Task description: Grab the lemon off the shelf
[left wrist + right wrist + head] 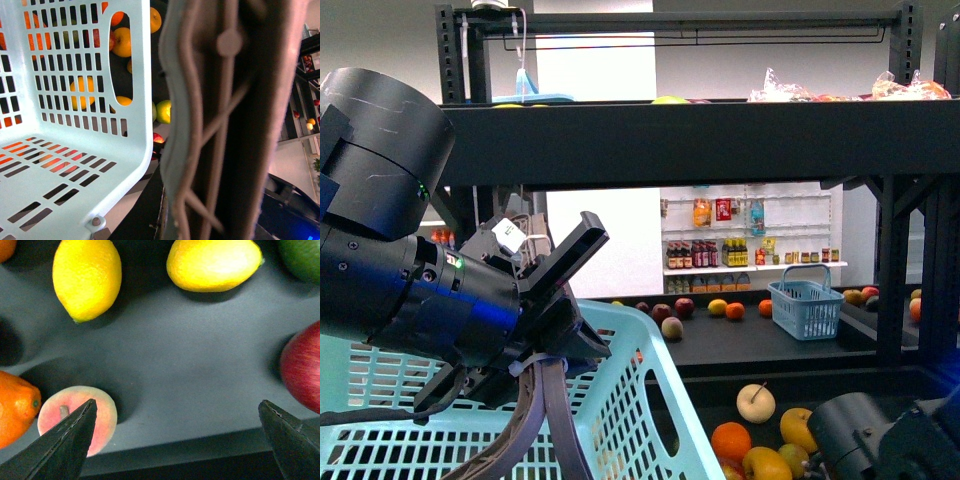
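Two bright yellow lemons lie on the dark shelf tier [190,365] in the right wrist view, one [87,277] and another [215,264]. My right gripper [176,402] is open and empty. It hangs over bare shelf near the front lip, well short of both lemons. One of its fingers overlaps a peach [75,410]. In the front view my left gripper [570,300] is shut on the grey handle [545,410] of a light blue basket [620,400]. That handle [200,125] fills the left wrist view beside the basket wall [75,150]. The black shelf rack [650,140] spans the front view.
A red apple [302,367], an orange [15,407] and a green fruit [300,257] lie around the lemons. In the front view, a cream apple [755,402] and oranges [730,440] sit on the lower tier by my right arm [880,435]. A small blue basket [805,308] stands further back.
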Motion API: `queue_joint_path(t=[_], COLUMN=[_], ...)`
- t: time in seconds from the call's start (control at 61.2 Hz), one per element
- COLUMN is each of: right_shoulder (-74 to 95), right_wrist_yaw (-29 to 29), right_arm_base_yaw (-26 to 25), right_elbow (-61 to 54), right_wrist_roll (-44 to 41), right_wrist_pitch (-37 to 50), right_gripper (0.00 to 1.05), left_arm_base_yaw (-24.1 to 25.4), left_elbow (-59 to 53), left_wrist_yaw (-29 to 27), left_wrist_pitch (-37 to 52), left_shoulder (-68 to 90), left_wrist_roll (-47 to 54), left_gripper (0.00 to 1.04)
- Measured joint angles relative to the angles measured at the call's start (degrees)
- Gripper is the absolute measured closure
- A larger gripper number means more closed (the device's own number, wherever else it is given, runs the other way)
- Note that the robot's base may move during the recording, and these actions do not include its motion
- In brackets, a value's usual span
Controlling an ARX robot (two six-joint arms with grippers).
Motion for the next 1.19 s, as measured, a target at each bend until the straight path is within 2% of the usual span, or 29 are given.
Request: queue_joint_path(t=[0.687,1.194], right_shoulder=[27.4,38.3], right_wrist_yaw=[1.0,1.9], right_arm_base_yaw=[4.1,5.2], right_elbow=[38.6,55.3], right_wrist_roll=[7.0,6.9], right_wrist_pitch=[-8.2,-12.3], right_gripper=[0.07,0.07], left_arm_base_yaw=[0.0,0.0], left_elbow=[0.0,0.0], left_wrist_yaw=[0.0,0.0], left_wrist_pitch=[0.0,0.0], left_shoulder=[0.0,0.0], left_wrist_roll=[0.0,0.0], left_gripper=[0.91,0.91])
